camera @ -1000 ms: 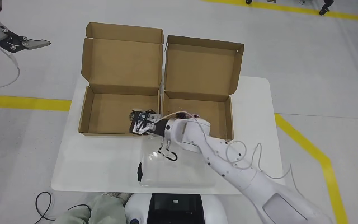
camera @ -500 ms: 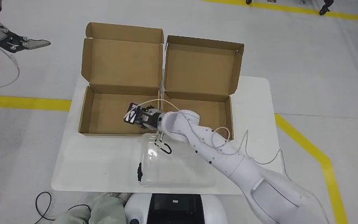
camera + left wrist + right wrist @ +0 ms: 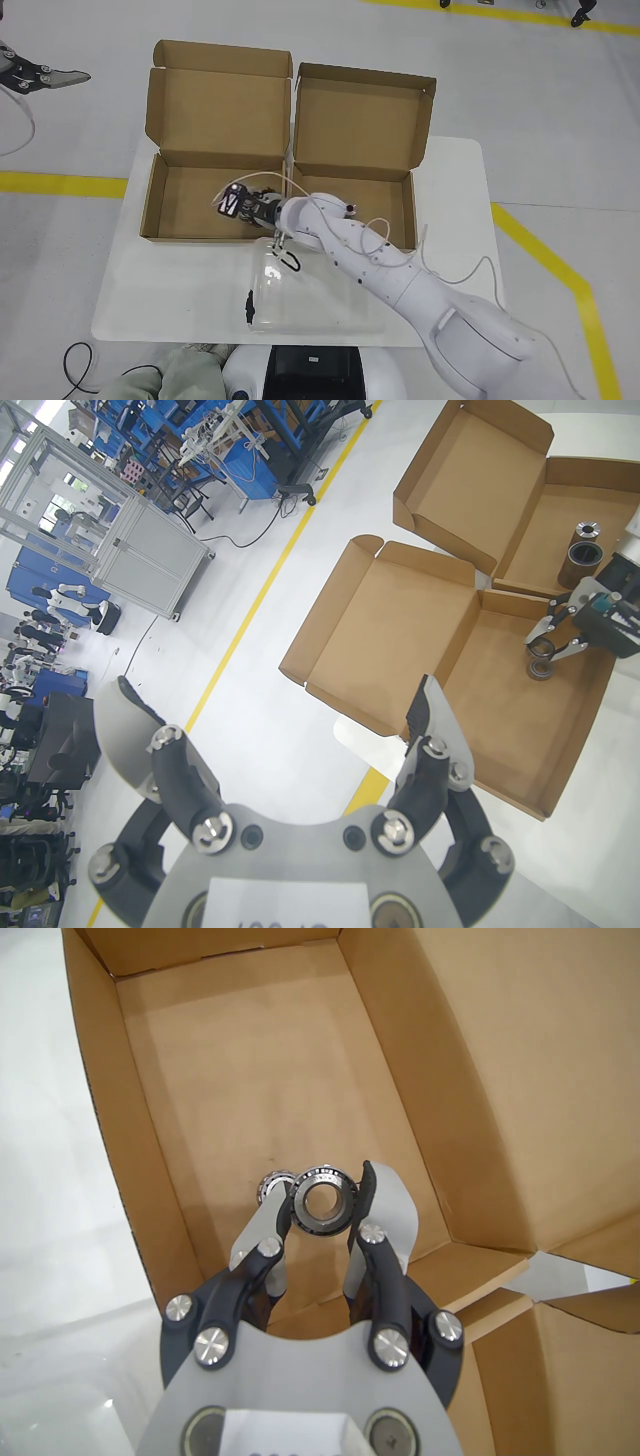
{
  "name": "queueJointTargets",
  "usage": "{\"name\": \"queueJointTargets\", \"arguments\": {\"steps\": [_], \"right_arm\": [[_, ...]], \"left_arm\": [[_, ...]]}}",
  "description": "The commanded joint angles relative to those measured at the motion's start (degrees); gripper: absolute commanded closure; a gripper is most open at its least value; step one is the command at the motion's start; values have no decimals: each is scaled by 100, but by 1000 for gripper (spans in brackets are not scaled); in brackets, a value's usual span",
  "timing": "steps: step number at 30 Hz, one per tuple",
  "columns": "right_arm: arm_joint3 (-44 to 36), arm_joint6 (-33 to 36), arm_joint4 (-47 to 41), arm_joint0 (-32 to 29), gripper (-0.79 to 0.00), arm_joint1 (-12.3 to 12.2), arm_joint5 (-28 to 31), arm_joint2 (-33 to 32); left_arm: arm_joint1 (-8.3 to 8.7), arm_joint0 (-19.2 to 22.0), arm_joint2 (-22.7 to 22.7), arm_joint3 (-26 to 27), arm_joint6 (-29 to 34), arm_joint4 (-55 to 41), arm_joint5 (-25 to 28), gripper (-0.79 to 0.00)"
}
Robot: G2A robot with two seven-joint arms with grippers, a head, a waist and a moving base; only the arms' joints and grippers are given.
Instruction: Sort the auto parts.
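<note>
Nearest the robot, on the white table (image 3: 455, 230): one clear plastic tray (image 3: 330, 305) holding a small dark bit (image 3: 248, 306), too small to name. Beyond it: right gripper (image 3: 324, 1195), inside the left box (image 3: 190, 200), fingers clamped on a bearing (image 3: 322, 1225) held bore-on to its wrist camera. On that box's floor, just past the fingertips: a second bearing (image 3: 267, 1183). Step in hand, as I judge it: delivering the bearing to its box. The next move likely calls for a short descent and a gentle release beside the resting bearing, since a round part could roll. How high the held bearing hangs above the cardboard I cannot tell. Next: right box (image 3: 385, 215), with two cylindrical sleeves (image 3: 582, 560) standing upright; from above the arm covers them. Farthest: left gripper (image 3: 272, 695), fingers spread and holding nothing, out over the floor, well apart from the table.
</note>
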State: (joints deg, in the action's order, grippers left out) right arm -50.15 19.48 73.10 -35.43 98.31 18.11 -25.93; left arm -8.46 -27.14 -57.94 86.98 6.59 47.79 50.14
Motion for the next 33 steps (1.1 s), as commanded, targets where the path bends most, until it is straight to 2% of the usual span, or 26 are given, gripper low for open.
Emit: {"name": "queueJointTargets", "arguments": {"steps": [1,5,7,14,19,26,33], "right_arm": [[82,-7,44,21,-160,45,-41,16],[248,-27,108,51,-203,132,-84,30],[321,-43,142,62,-249,166,-77,32],[357,-182,274,65,-274,238,-44,-11],[95,-599,272,-42,-286,184,172,-180],[-828,-1160,574,-533,-299,-151,578,-606],[-2427,-1597,968,-1632,-345,-720,1228,-1456]], "left_arm": [[0,0,0,0,0,0,0,-785],[0,0,0,0,0,0,0,-785],[0,0,0,0,0,0,0,-785],[0,0,0,0,0,0,0,-785],[0,0,0,0,0,0,0,-785],[0,0,0,0,0,0,0,-785],[0,0,0,0,0,0,0,-785]]}}
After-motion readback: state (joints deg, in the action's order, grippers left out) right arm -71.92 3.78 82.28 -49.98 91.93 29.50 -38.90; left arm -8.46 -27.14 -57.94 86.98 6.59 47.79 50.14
